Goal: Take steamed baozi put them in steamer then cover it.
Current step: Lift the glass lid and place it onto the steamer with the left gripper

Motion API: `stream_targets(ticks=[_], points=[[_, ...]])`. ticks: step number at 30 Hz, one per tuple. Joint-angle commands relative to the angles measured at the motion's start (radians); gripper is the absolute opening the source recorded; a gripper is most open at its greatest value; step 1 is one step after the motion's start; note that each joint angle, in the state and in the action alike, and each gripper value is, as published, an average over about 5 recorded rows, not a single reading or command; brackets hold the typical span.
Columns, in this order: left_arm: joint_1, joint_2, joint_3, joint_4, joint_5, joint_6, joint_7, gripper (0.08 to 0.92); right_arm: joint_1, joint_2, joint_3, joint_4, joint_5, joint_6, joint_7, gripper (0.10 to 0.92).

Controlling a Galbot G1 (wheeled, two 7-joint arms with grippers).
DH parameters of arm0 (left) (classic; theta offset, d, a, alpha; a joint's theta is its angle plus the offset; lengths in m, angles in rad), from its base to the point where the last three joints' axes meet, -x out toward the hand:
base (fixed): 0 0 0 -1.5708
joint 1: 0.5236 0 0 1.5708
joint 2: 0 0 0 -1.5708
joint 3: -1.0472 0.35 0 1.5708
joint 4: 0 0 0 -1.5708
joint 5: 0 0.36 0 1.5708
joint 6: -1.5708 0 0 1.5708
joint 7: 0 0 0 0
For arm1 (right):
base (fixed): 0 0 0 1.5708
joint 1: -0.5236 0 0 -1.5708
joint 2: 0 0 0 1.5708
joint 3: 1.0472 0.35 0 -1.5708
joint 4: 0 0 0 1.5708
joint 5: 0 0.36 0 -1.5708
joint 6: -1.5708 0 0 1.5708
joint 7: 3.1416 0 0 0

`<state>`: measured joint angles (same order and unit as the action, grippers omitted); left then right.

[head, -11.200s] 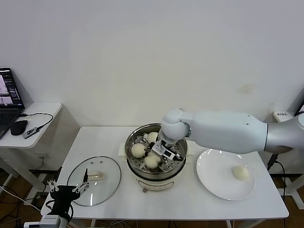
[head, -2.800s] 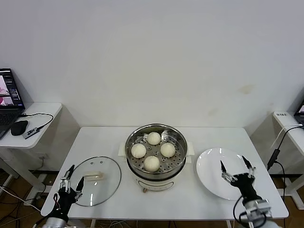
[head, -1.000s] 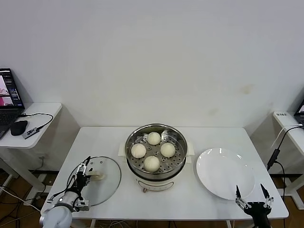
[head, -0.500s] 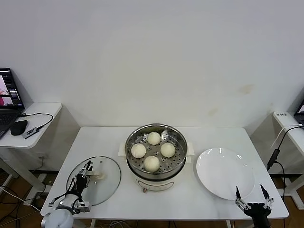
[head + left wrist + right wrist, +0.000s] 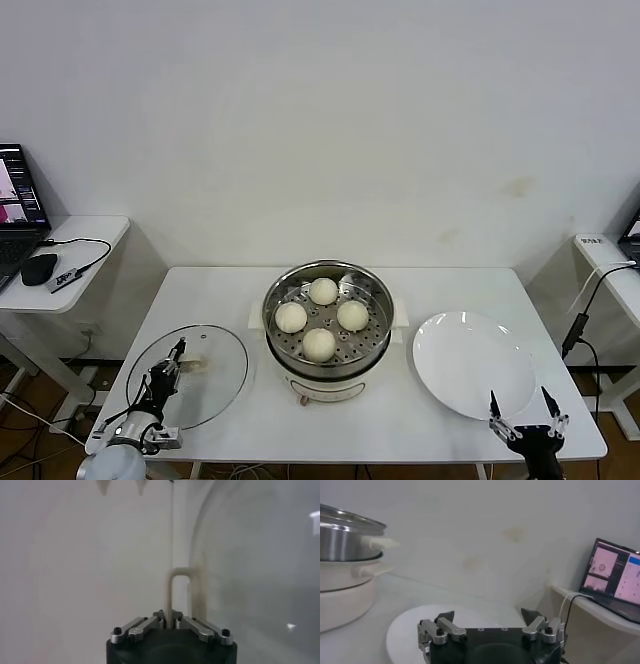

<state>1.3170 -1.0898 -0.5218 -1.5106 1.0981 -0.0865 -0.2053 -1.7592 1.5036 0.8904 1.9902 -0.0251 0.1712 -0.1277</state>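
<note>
Four cream-white baozi (image 5: 322, 291) (image 5: 291, 316) (image 5: 352, 315) (image 5: 319, 344) sit on the perforated tray of the open steel steamer (image 5: 330, 385) at the table's middle. The steamer also shows in the right wrist view (image 5: 345, 535). The glass cover (image 5: 215, 385) is at the front left. My left gripper (image 5: 175, 358) is shut on the cover's cream handle (image 5: 180, 587), which runs up between the fingers in the left wrist view (image 5: 173, 621). My right gripper (image 5: 520, 420) is open and empty at the front right, by the plate.
A bare white plate (image 5: 470, 360) lies to the right of the steamer and shows in the right wrist view (image 5: 405, 625). A side table with a laptop and mouse (image 5: 40, 268) stands at the left. Another side table with a laptop (image 5: 615, 580) is at the right.
My left gripper has closed on the cover's handle, and the cover has shifted a little to the left with it. The right gripper has moved from over the steamer to the front right.
</note>
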Motion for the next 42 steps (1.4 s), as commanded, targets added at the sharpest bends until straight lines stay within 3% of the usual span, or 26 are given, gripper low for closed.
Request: stream_targets(ticks=[1, 12, 19, 24, 32, 42], points=[[0.081, 0.062, -0.096, -0.179, -0.055, 0.016, 0.025, 0.154, -0.001, -0.007, -0.016, 0.001, -0.003, 0.002, 0.0, 0.823], [0.153, 0.18, -0.167, -0.477, -0.273, 0.153, 0.187, 0.154, 0.002, -0.027, -0.039, -0.001, -0.012, 0.005, -0.005, 0.823], [0.1, 0.223, -0.027, -0.651, -0.295, 0.295, 0.261, 0.154, 0.012, -0.034, -0.049, -0.018, -0.034, 0.015, -0.007, 0.823], [-0.028, 0.234, 0.152, -0.672, -0.28, 0.381, 0.284, 0.154, 0.024, -0.028, -0.05, -0.035, -0.069, 0.02, -0.005, 0.823], [-0.233, 0.14, 0.402, -0.597, -0.168, 0.491, 0.338, 0.154, 0.035, -0.015, -0.067, -0.045, -0.13, 0.022, -0.003, 0.823], [-0.386, -0.02, 0.547, -0.491, 0.091, 0.55, 0.454, 0.154, 0.042, 0.012, -0.094, -0.069, -0.191, 0.029, 0.013, 0.823]])
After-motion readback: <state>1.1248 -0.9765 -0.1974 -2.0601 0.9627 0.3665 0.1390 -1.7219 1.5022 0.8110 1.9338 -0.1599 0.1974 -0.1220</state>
